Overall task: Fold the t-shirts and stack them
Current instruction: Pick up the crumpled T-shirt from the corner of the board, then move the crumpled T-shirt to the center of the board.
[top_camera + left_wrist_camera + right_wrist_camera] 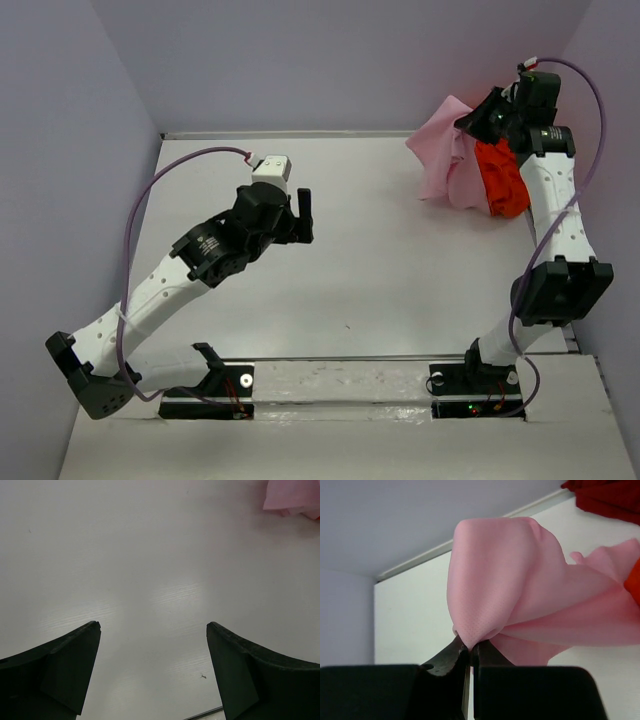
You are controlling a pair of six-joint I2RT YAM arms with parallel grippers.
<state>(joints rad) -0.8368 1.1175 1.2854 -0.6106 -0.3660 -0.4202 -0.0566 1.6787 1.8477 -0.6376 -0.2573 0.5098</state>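
A pink t-shirt (440,155) hangs lifted at the far right of the white table, with a crumpled red t-shirt (503,180) beside it, partly behind the right arm. My right gripper (478,118) is shut on a pinched fold of the pink t-shirt (490,590) and holds it above the table; the red t-shirt (605,495) shows at the top right of the right wrist view. My left gripper (303,215) is open and empty over the table's middle. In the left wrist view its fingers (65,665) stand wide apart over bare table, and a corner of the pink t-shirt (292,495) shows far off.
The table (370,260) is bounded by grey walls on the left, back and right. A metal rail (340,375) with the two arm bases runs along the near edge.
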